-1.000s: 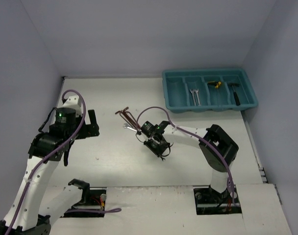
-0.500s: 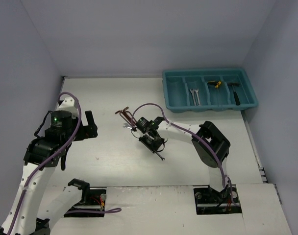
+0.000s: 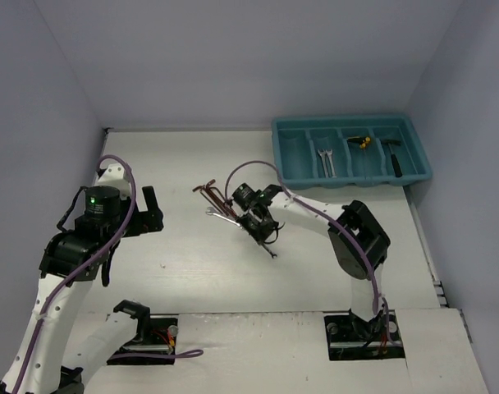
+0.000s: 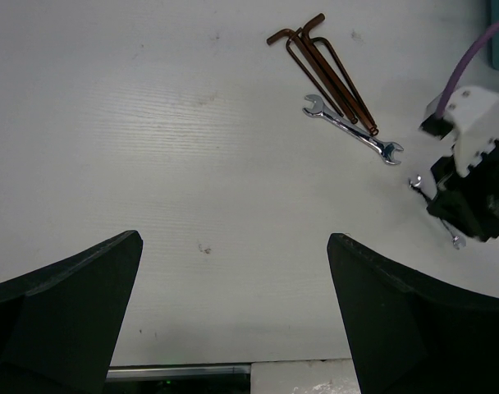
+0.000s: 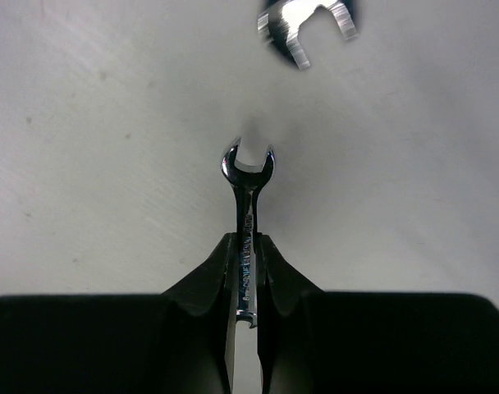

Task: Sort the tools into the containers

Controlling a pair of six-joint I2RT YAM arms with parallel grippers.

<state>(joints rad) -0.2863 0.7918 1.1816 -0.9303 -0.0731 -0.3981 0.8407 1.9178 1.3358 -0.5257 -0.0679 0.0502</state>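
Two arms out: the right gripper [image 5: 248, 246] is stretched low over the table [image 3: 192, 271], fingers pinching a small wrench [image 5: 248, 176]. The left gripper [image 4: 233, 238] hovers, fingers spread wide.

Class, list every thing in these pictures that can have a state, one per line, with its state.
Left gripper, open, empty.
Right gripper, shut on small wrench.
Small wrench, clamped edge-on, head sticking out.
Loose wrench, lying flat beside hex keys.
Hex keys, bundled, lying loose.
Tray, first compartment empty; the others hold wrenches, yellow piece, hammer.
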